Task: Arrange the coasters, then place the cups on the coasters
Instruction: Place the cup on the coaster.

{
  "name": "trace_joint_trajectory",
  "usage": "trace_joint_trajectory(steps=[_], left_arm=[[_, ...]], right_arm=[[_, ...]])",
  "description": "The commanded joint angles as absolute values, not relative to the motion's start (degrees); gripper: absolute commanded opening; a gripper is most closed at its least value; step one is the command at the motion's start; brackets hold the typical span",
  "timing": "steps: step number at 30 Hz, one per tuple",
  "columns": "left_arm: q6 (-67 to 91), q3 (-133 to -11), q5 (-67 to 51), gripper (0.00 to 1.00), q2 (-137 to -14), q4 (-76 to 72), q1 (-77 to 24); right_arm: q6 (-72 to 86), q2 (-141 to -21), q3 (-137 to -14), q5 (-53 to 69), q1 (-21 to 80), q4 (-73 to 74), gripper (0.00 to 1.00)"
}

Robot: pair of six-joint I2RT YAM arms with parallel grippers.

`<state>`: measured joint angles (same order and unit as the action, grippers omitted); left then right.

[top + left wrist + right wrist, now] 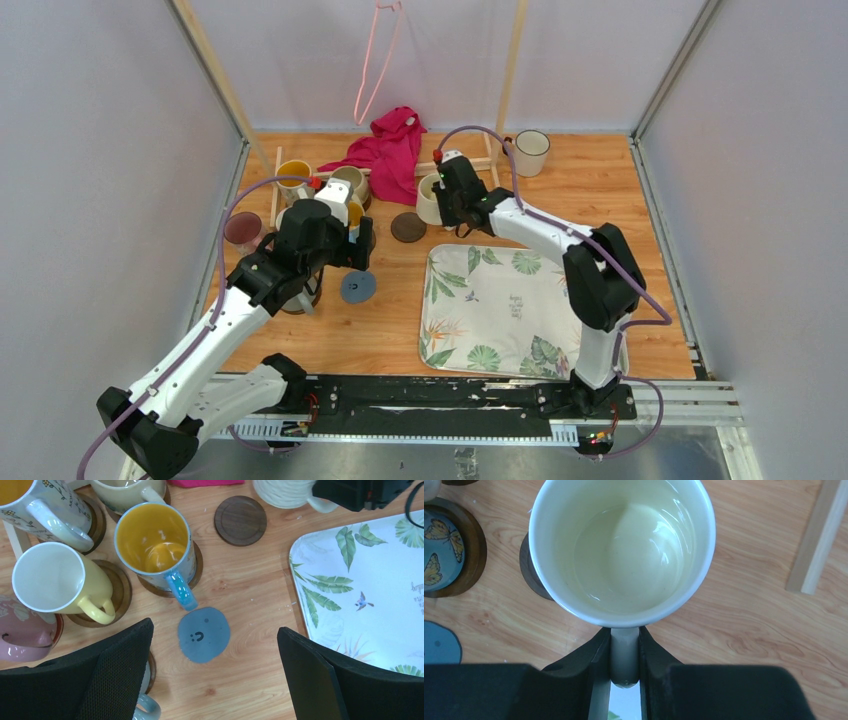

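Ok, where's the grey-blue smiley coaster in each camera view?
Top external: the grey-blue coaster lies centre-left, left of the leaf-patterned tray.
Left wrist: mid-frame, just below the blue mug handle.
Right wrist: only an edge shows, low on the left border.
Shared landmark: the cream mug held by the right gripper.
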<state>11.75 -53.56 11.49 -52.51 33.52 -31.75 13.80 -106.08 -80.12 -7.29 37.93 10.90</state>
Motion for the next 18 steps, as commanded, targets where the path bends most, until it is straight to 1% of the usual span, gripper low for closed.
trace_joint_trajectory(steps=[1, 18], left_arm=[[11.34, -52.99, 12.15, 1.0, -52.12, 33.44, -32.08], [11.43, -52.91, 11.69, 1.0, -52.15, 33.32, -32.08]], right_arm=[[12.25, -107.75, -86.13, -8.17, 39.94, 6.05, 0.0], [13.16, -113.36, -89.4, -8.83, 45.14, 6.03, 0.0]])
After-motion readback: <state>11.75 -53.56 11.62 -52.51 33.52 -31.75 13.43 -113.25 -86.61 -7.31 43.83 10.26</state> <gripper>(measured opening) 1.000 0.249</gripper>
